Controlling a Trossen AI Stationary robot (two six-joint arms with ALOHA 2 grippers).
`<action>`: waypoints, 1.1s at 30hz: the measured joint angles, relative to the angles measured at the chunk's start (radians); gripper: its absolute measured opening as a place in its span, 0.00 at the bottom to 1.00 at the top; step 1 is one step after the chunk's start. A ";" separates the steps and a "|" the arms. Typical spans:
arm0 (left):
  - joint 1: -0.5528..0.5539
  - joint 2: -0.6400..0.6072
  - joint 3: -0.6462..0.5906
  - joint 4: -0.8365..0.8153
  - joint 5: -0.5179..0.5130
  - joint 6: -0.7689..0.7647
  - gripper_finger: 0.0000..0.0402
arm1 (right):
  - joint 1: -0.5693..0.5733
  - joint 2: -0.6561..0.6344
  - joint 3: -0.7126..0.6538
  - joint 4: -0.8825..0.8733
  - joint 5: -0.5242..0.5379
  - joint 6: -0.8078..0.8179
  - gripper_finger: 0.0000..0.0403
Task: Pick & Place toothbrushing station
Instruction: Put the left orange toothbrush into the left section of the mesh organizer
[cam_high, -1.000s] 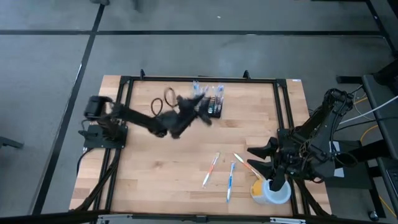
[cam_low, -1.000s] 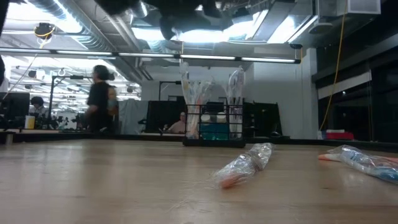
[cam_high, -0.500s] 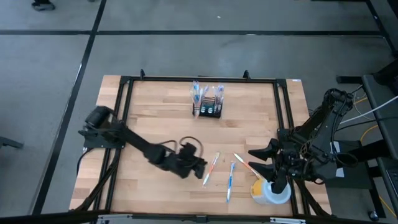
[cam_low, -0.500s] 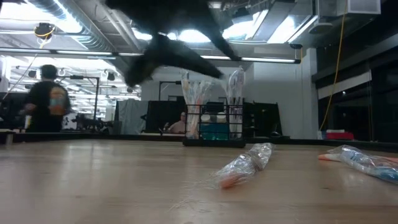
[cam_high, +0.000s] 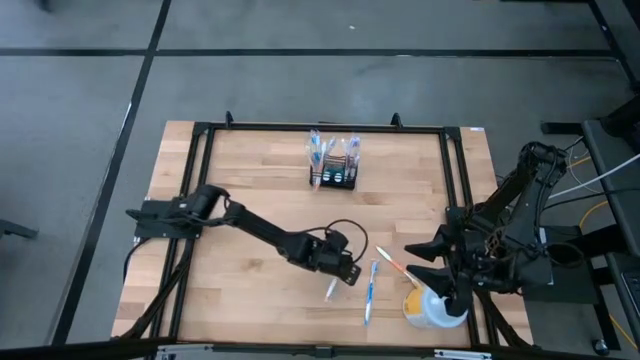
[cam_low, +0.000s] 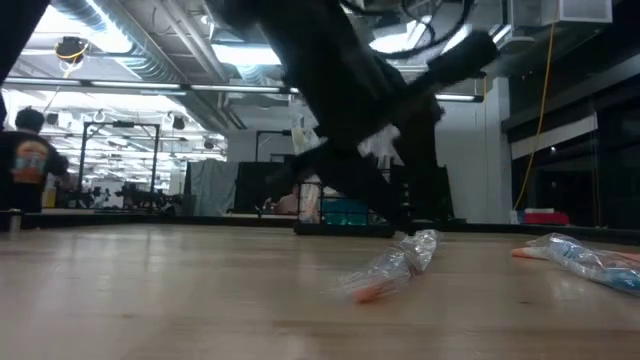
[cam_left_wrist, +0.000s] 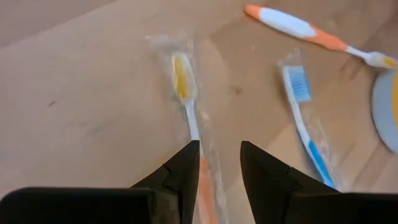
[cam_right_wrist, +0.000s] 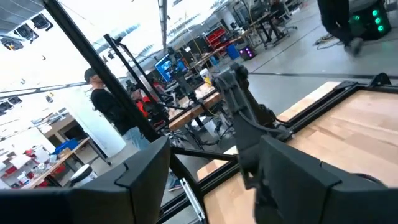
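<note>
Left gripper (cam_left_wrist: 216, 163) – jaws narrowly apart, straddling clear-wrapped white-and-orange toothbrush (cam_left_wrist: 188, 106) near wooden table's (cam_high: 250, 200) front edge – right gripper (cam_high: 428, 262) wide open

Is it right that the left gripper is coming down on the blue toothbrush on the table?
Not quite. The left gripper is over the wrapped orange-handled toothbrush; the blue toothbrush lies beside it, untouched. The left wrist view shows the orange handle between the open fingers.

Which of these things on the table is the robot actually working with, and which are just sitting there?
Part of the job:
- black mesh holder, already holding a few brushes
- wrapped orange-handled toothbrush, straddled by the open left gripper
- blue toothbrush
- orange-and-white toothbrush

Just lying about:
- yellow cup with pale lid, by the waiting right gripper
</note>
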 joint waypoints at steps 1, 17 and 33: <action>0.006 0.011 0.004 0.008 0.004 0.000 0.28 | 0.004 0.000 0.000 0.007 0.004 -0.007 0.62; 0.089 0.092 0.011 0.056 0.045 -0.044 0.03 | 0.027 0.000 0.000 0.044 0.026 -0.036 0.62; 0.114 -0.259 0.002 0.398 -0.525 0.550 0.00 | 0.038 0.000 0.000 0.051 0.026 -0.065 0.62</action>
